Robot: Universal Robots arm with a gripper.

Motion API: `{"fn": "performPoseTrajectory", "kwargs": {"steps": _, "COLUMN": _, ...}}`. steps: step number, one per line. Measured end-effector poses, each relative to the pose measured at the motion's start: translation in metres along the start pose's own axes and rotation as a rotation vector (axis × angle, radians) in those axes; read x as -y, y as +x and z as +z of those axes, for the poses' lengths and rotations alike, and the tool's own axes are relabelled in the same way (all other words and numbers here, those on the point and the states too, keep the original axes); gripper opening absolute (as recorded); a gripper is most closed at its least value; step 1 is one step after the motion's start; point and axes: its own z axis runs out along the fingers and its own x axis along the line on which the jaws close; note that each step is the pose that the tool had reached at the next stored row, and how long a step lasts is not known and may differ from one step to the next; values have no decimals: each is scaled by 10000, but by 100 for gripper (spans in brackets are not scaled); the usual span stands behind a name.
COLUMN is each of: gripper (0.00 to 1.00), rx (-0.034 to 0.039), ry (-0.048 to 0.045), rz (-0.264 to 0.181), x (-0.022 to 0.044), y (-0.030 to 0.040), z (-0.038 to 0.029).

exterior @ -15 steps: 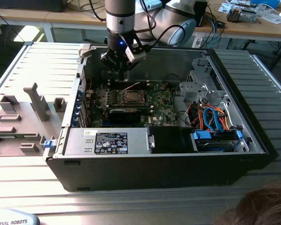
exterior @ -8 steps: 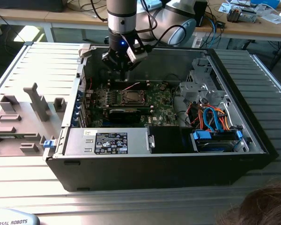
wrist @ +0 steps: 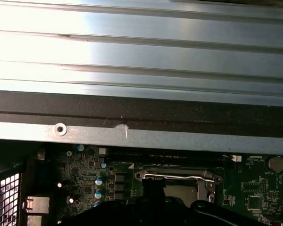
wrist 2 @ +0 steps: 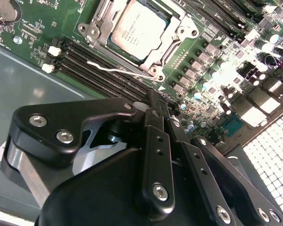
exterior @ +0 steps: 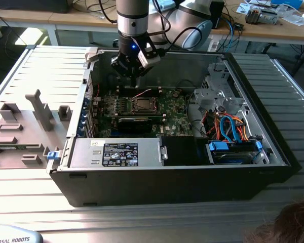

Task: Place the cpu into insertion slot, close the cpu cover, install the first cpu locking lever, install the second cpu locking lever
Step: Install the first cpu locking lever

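Observation:
The cpu [wrist 2: 139, 27], a silver-grey square chip, lies in the insertion slot [wrist 2: 98, 34] on the green motherboard. The cpu cover [wrist 2: 175, 29], a thin metal frame, lies down around the chip. A wire locking lever [wrist 2: 114, 70] runs along the slot's far side; it also appears as a bright bar [wrist: 177, 176] in the first wrist view. In the exterior view the slot [exterior: 142, 105] sits mid-board inside the case. My gripper [wrist 2: 156, 104] hangs a little above the board beside the slot, toward the case's back wall [exterior: 134, 81]. Its fingers are pressed together with nothing between them.
The open computer case [exterior: 273, 142] lies on a ribbed metal table. Black memory slots [wrist 2: 92, 70] run beside the slot. A power supply [exterior: 116, 152] and a drive cage with blue and orange cables [exterior: 228, 129] fill the front. Grey fixtures [exterior: 38, 109] stand on the exterior view's left.

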Motion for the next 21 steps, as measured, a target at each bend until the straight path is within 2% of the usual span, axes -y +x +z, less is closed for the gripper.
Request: {"fn": "performPoseTrajectory", "kwargs": {"steps": 21, "gripper": 11, "rx": -2, "ry": 47, "rz": 0, "x": 4, "y": -60, "z": 30}}
